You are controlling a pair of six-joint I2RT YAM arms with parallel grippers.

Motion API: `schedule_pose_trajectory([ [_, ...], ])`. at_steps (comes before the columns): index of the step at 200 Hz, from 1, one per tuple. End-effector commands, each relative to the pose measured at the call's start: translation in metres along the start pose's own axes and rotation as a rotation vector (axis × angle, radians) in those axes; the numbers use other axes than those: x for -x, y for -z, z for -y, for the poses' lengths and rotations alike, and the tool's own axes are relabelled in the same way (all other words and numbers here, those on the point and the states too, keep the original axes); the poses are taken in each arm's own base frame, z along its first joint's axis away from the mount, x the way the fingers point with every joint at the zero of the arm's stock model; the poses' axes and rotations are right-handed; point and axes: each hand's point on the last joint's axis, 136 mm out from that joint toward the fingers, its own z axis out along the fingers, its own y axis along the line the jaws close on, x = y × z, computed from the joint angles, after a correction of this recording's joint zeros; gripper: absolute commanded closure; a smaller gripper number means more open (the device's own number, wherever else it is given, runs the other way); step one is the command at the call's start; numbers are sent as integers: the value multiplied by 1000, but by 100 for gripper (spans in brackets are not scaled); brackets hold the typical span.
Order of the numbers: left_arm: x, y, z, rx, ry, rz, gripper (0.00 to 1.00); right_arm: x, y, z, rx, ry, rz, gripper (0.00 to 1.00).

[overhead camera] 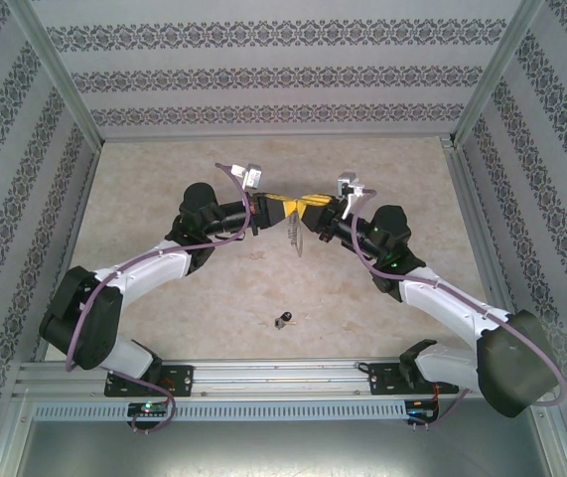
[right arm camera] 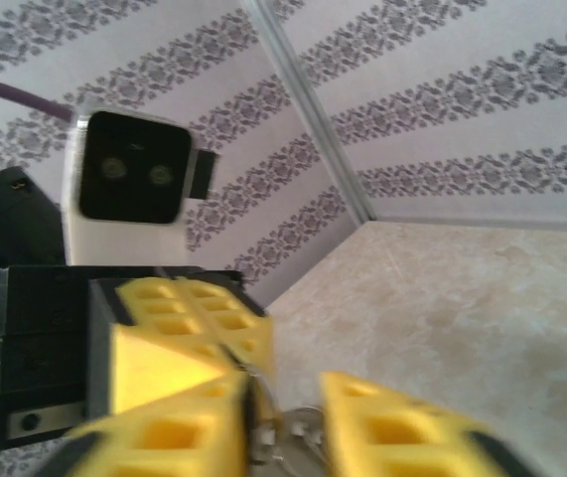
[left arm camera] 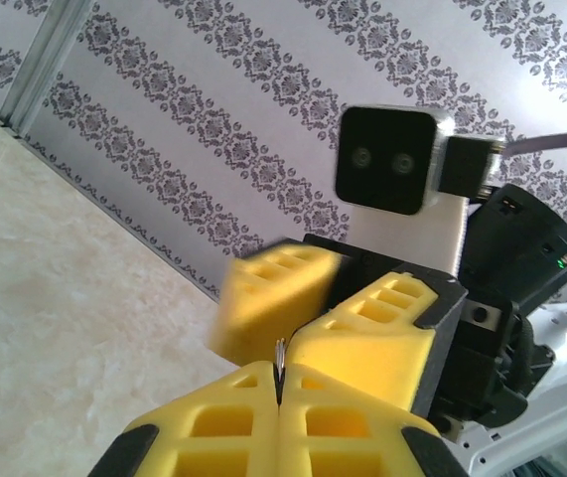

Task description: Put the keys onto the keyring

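Keyring (overhead camera: 296,234) hangs over mid-table. Your left gripper (overhead camera: 279,206) pinches its top edge, fingers pressed together. Your right gripper (overhead camera: 315,205) faces it, fingers partly apart. Black-headed key (overhead camera: 283,319) lies nearer the bases.

Yellow fingers on the left gripper (overhead camera: 285,203) and right gripper (overhead camera: 313,203). Beneath them hangs a grey keyring (overhead camera: 296,237); toward the bases lies a black-headed key (overhead camera: 283,319). The table (overhead camera: 164,179) is marbled beige. The pale walls (overhead camera: 263,60) have stripes of dark floral pattern. Purple cables (overhead camera: 149,258) run along white-and-black arms (overhead camera: 452,308).

keyring (overhead camera: 296,237) — hangs where both arms' fingers (overhead camera: 277,204) meet | key (overhead camera: 283,319) — on table (overhead camera: 164,179)
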Motion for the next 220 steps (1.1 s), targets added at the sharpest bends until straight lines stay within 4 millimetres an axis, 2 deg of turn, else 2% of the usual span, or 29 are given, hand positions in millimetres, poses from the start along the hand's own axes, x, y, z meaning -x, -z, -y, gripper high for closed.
schedule_pose_trajectory([
  [1,1,-1,9,-23,-80,-23,100,16,9,7,-34,-4,59,55],
  [15,-6,0,4,13,-115,-71,100,15,19,19,-81,-29,57,50],
  [41,-21,6,-11,103,-213,-156,100,12,28,26,-113,-52,18,48],
  [84,-26,16,-22,195,-368,-203,100,-6,22,18,-52,-81,-112,47],
  [121,-22,21,-21,223,-490,-199,100,-28,14,8,49,-96,-229,48],
  [144,-22,20,-15,187,-527,-201,100,-35,10,1,99,-85,-271,49],
  [220,-33,10,-4,59,-433,-259,100,-40,0,-1,132,-47,-311,54],
])
